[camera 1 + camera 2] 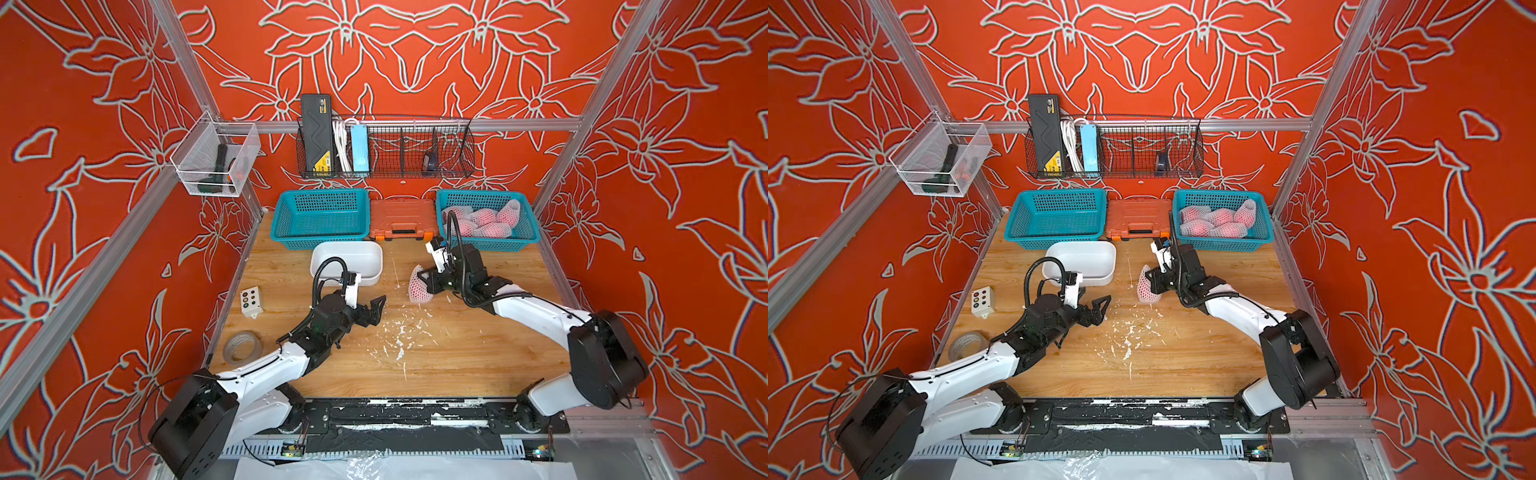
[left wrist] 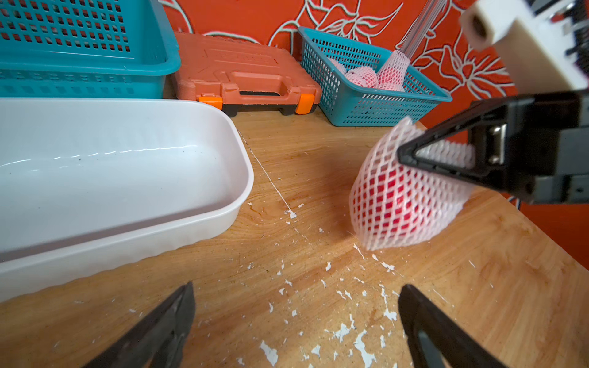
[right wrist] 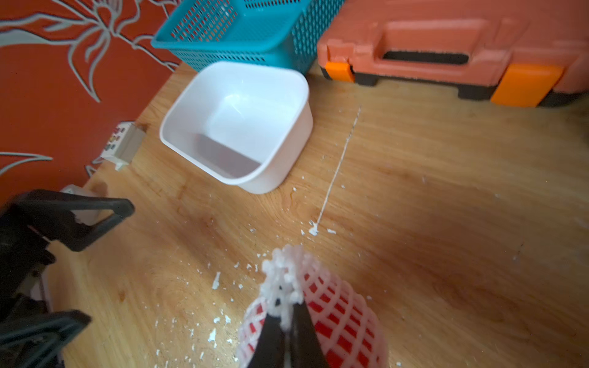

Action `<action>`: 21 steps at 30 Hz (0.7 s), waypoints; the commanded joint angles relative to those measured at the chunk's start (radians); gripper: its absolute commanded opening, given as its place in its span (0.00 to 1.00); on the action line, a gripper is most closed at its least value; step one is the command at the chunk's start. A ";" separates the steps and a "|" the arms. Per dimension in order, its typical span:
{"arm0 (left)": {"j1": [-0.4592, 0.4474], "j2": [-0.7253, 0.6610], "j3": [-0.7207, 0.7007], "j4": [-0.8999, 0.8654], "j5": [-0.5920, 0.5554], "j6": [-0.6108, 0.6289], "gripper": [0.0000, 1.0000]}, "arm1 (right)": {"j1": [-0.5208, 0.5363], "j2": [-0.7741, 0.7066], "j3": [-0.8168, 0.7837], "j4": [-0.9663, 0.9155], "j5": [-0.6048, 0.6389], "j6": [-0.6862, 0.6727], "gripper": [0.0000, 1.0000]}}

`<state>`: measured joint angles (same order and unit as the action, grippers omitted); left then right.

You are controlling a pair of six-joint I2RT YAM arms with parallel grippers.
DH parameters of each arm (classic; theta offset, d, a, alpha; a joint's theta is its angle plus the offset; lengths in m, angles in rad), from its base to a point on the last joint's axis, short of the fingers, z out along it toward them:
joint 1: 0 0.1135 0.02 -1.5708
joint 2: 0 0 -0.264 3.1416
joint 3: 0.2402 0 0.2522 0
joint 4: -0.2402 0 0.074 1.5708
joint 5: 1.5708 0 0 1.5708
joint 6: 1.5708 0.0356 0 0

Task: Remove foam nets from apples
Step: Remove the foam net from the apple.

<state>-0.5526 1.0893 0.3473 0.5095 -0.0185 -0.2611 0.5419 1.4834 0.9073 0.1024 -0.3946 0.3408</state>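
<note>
Near the front, the wood table point(image 1: 457, 365) has little white flakes point(image 1: 400, 338) all over its middle. The left gripper point(image 1: 379, 311) hangs just over the flakes, its two fingers wide apart. A bit further back and to the right, the right gripper point(image 3: 287, 318) has its fingers pinched together on the bunched top end of a white net point(image 2: 376, 149). A red apple point(image 2: 390, 199) is inside that net — you can see the red through the holes. The net's low end hangs in the air above the table, close to the middle, not touching the left gripper. Behind the left gripper sits a white tub point(image 1: 361, 257). At the very back stand two teal baskets with an orange case point(image 1: 401, 218) between them. The left basket point(image 1: 282, 226) is just behind the tub — the right basket point(image 1: 498, 245) holds other apples point(image 1: 482, 218), each one wrapped in its own white net.
</note>
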 commanded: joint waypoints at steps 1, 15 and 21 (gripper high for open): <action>0.000 -0.012 -0.004 0.009 -0.006 0.012 0.97 | 0.005 -0.001 0.021 -0.040 -0.007 0.026 0.00; 0.000 -0.008 -0.004 0.016 -0.005 0.016 0.98 | 0.073 0.124 0.178 -0.162 0.147 0.035 0.00; 0.000 0.001 -0.002 0.016 0.000 0.017 0.97 | 0.037 0.130 0.125 -0.043 0.001 0.126 0.00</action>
<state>-0.5526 1.0893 0.3473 0.5098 -0.0185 -0.2573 0.6136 1.6112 1.0431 -0.0158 -0.2474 0.3878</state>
